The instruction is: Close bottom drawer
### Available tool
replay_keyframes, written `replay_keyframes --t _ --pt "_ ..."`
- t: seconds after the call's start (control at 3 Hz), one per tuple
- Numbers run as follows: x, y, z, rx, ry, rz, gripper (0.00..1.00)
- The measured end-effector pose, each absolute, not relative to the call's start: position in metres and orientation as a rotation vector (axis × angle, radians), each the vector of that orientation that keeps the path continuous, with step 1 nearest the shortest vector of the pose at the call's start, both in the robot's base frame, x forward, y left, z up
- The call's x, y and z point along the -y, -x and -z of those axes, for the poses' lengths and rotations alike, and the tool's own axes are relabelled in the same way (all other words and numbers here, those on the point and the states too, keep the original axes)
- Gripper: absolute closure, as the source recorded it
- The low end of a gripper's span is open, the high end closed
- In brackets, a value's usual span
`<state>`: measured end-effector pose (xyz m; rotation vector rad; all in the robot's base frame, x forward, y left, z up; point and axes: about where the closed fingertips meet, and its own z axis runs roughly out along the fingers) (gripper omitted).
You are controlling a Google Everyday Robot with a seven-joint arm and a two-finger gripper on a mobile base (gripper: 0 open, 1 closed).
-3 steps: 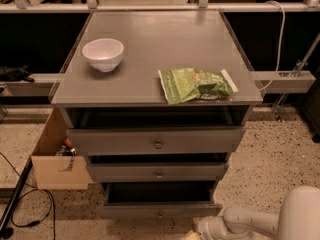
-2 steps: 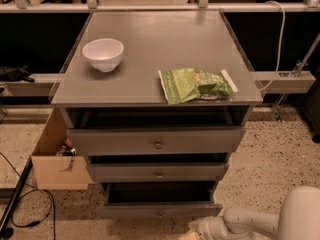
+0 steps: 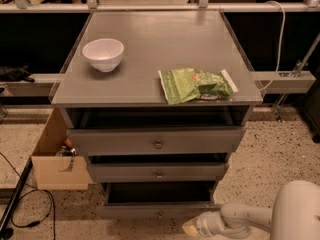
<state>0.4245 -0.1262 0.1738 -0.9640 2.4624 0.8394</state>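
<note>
Three grey drawers in the cabinet (image 3: 150, 34), all pulled out some way. Lowest of them, the bottom drawer (image 3: 145, 210), out far enough to bare its dark box interior behind the flat front. Sits at floor level, beneath the middle drawer (image 3: 125, 172) and the top drawer (image 3: 120, 142), with a small round knob (image 3: 160, 215) at mid-front.

Against a second ago: slight drift of the gripper (image 3: 195, 227) leftward along the bottom edge of the view. Now low, in front of the right part of the drawer front, near it but seemingly not touching. Claw nearly closed. No shift in the drawer itself, with the same dark strip of interior showing. Reads as the approach stage, the closing push not yet begun and the whole travel left to do.

Long axis of the drawer front running left to right across the view, parallel with the cabinet's front edge. Face and knob pointing out toward the camera; sliding line from the camera side back into the cabinet. Calls, likely, for contact on the flat front and a straight shove along that line. Some risk, with pressing far off-centre at the right end, of skewing in the runners.

White bowl (image 3: 103, 54) and green snack bag (image 3: 196, 84) on the cabinet top, well apart from all this.
</note>
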Motion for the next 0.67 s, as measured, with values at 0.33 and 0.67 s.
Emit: replay_keyframes --t 0.33,0.67 --pt "0.123 -0.459 -0.173 -2.475 0.995 -0.78 1.0" --pt "0.121 -0.481 -0.165 -2.492 1.011 -0.74 1.0"
